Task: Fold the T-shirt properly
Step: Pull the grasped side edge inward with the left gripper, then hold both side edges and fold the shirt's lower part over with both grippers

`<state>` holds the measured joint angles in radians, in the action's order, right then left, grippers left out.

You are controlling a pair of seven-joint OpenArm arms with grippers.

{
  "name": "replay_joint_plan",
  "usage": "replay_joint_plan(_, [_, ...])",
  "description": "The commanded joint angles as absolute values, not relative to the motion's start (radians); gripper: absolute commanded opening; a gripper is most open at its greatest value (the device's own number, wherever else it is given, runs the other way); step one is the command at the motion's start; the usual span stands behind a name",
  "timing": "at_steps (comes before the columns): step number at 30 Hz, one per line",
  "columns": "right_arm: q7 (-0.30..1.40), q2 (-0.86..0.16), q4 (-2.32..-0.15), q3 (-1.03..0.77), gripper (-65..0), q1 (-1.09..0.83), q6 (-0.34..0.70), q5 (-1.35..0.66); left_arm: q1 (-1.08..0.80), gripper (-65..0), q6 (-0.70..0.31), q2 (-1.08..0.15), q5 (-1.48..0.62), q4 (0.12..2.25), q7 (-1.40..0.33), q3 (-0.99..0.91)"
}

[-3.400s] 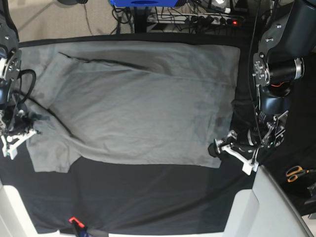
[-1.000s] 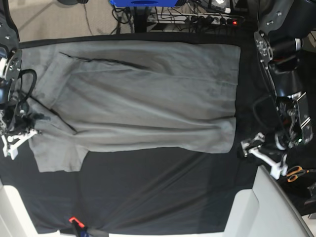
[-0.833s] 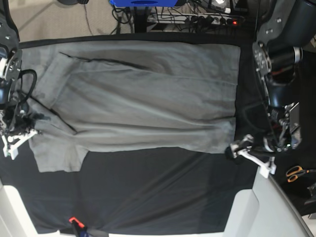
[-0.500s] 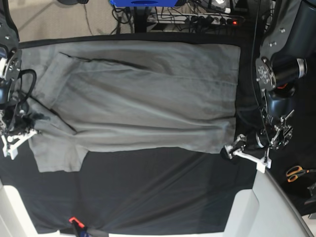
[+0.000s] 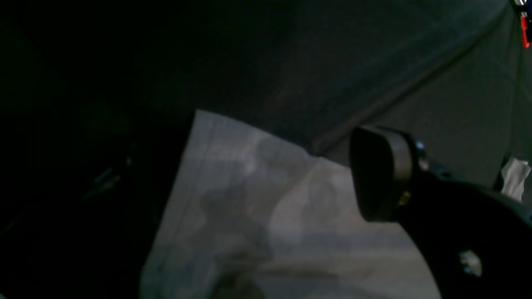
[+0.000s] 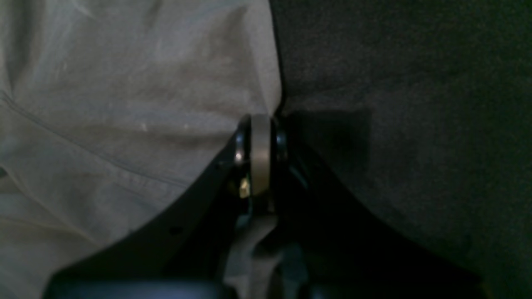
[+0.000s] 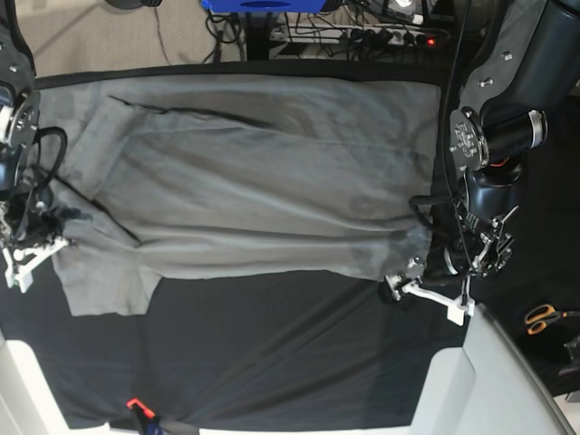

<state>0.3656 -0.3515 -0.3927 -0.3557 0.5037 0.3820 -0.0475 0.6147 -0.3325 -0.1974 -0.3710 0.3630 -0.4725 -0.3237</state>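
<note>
The grey T-shirt (image 7: 245, 181) lies spread flat on the black cloth (image 7: 272, 353), with one sleeve at the lower left. My left gripper (image 7: 401, 285) is at the shirt's lower right corner. In the left wrist view it (image 5: 257, 178) is open, with one dark finger pad (image 5: 380, 174) on the right and the shirt's corner (image 5: 249, 207) lying between the jaws. My right gripper (image 7: 54, 243) is at the shirt's left edge by the sleeve. In the right wrist view it (image 6: 259, 149) is shut on the shirt's edge (image 6: 145, 104).
Orange-handled scissors (image 7: 544, 317) lie at the right edge. A white surface (image 7: 507, 381) borders the table's lower right. A small red object (image 7: 136, 404) sits at the front edge. Cables and a power strip (image 7: 390, 34) lie beyond the far edge.
My left gripper has moved left from beside the table's right edge to the shirt's lower right corner. The cloth there is slightly rumpled. The right arm has not moved.
</note>
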Motion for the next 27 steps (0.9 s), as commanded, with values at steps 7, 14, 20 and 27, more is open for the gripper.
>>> replay_joint_plan(7, [0.357, -0.375, -0.407, -0.357, -65.0, 0.516, 0.381, -0.051, 0.631, -16.3, -0.331, -0.196, -0.378, 0.363, -0.378, -0.173])
replay_joint_plan(14, [0.355, -0.377, -0.407, -0.355, -65.0, 0.515, 0.381, -0.051, 0.650, -62.0, -0.329, -0.197, -0.381, 0.291, -0.297, -0.156])
replay_joint_plan(20, [0.355, -0.371, -0.407, -0.355, -65.0, 0.515, 0.381, -0.051, 0.667, -65.0, -0.329, -0.214, -0.375, 0.294, -0.295, -0.147])
replay_joint_plan(27, [0.354, -0.369, -0.409, -0.357, -65.0, 0.519, 0.383, -0.051, 0.679, -65.0, -0.332, -0.232, -0.374, 0.300, -0.302, -0.145])
